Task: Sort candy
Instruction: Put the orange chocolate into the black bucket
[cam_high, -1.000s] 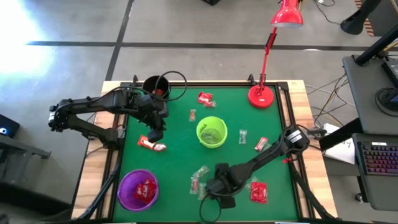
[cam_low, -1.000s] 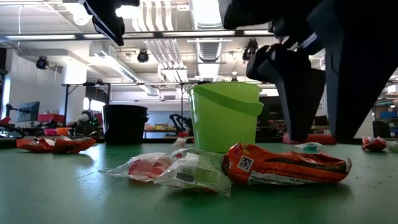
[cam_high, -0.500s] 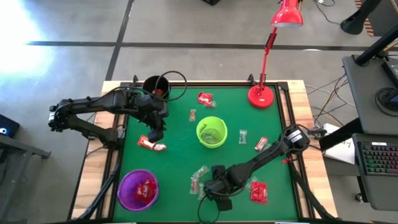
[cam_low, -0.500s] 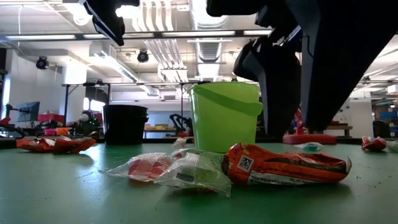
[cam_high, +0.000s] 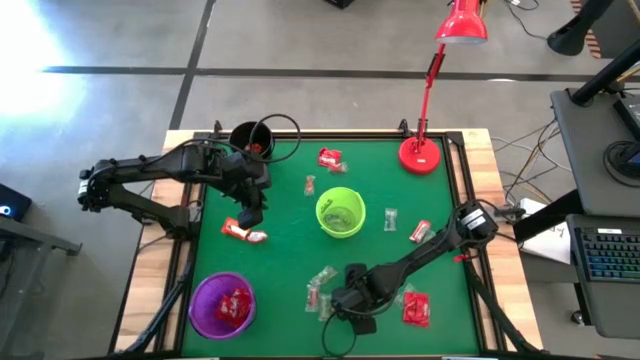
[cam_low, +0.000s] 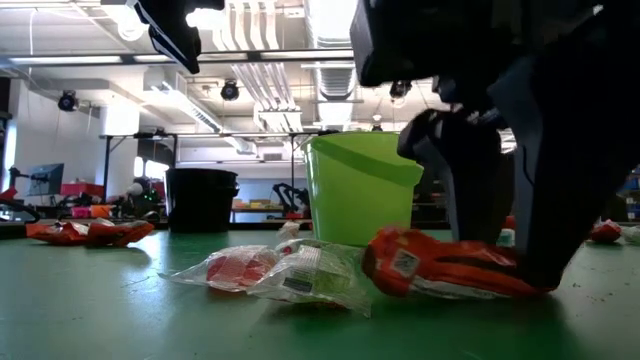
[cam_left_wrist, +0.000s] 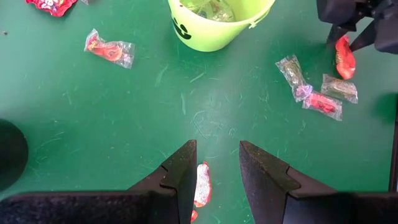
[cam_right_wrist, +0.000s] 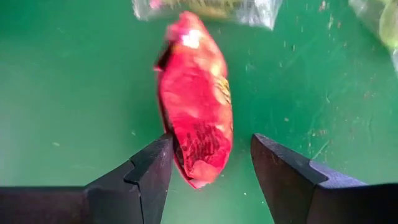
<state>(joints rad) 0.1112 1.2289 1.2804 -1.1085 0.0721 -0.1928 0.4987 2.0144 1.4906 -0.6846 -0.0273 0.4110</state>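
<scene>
The candy is scattered over the green table (cam_high: 290, 250). One long red-orange candy (cam_right_wrist: 196, 99) lies near the front edge, beside clear-wrapped sweets (cam_low: 290, 270). My right gripper (cam_right_wrist: 211, 165) is open and down over it, with a finger on each side of its near end. In the low view the candy (cam_low: 440, 275) runs between the dark fingers. My left gripper (cam_left_wrist: 217, 162) hangs open above the table's left half, over another red candy (cam_left_wrist: 202, 183) that lies on the table. My right gripper comes from above, slanting down, its fingers across the red-orange candy. One finger (cam_right_wrist: 146, 171) meets the candy's long edge (cam_right_wrist: 169, 146) near its end; the other finger (cam_right_wrist: 280, 168) stands apart from it. The candy rests on the table, one end (cam_low: 395, 262) tipped up a little.
A green cup (cam_high: 340, 212) stands mid-table, a purple cup (cam_high: 222, 303) holding red candy at the front left, and a black cup (cam_high: 248, 138) at the back left. A red lamp's base (cam_high: 420, 155) stands at the back right. More candy (cam_high: 415, 308) lies right of my right gripper.
My right gripper has sunk onto the red-orange candy, so its fingers now reach table level on either side of it. The candy has shifted: the end toward the clear sweets has tipped up, and the other end is now hidden behind a finger.
</scene>
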